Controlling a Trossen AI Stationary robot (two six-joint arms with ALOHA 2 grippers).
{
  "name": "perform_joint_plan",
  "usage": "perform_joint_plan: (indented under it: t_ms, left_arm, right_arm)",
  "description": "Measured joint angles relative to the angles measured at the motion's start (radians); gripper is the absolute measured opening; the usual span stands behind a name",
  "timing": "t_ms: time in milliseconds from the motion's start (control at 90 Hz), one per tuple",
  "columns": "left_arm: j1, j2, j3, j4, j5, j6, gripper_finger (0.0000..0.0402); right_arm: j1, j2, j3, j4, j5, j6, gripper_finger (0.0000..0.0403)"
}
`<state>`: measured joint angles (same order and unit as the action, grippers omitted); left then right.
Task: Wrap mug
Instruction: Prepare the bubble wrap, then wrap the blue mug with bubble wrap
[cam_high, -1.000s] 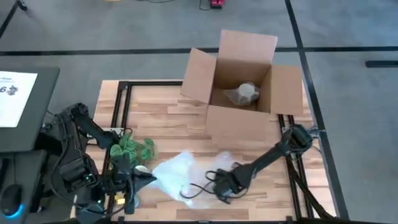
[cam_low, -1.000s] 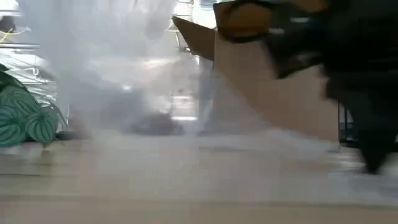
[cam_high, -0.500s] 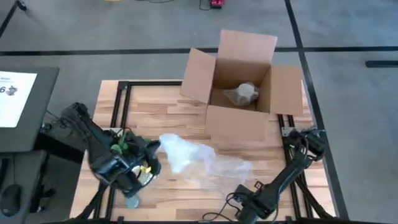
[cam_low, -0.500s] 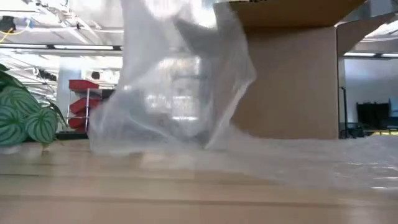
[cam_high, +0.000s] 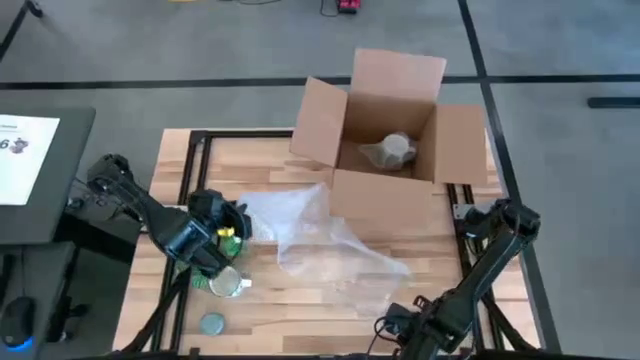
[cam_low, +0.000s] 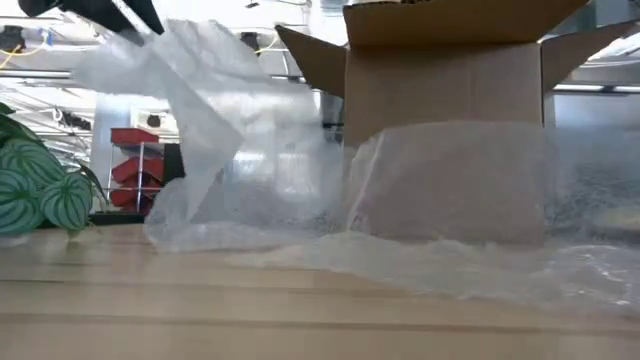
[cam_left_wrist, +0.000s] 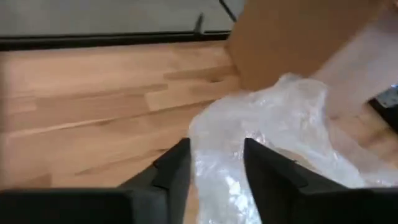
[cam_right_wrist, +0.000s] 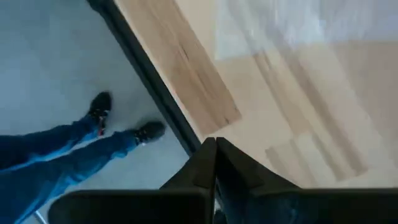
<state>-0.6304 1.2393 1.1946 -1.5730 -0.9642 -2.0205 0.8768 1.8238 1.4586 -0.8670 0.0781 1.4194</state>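
The open cardboard box (cam_high: 385, 135) at upper centre holds the mug (cam_high: 397, 149). The left gripper (cam_left_wrist: 214, 165) is open by the plastic sheet (cam_high: 320, 235); the right gripper (cam_right_wrist: 214, 163), lower right, is pressed together

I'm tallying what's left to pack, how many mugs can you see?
2: one mug inside the cardboard box, and what looks like a second mug on the table's left side. The bubble wrap could hide more.

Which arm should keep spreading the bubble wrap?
Left. Its end effector is open by the clear plastic bubble wrap sheet; the right end effector sits shut at the table's near edge.
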Motion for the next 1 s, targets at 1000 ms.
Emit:
perform_joint_plan:
  t_ms: [1000]
  left_arm:
    - [-0.186,0.069,0.099,0.509,0.626,0.556,0.0071]
  right_arm:
    - [-0.212,0.189,-0.091,0.258,-0.098,-0.296,0.0001]
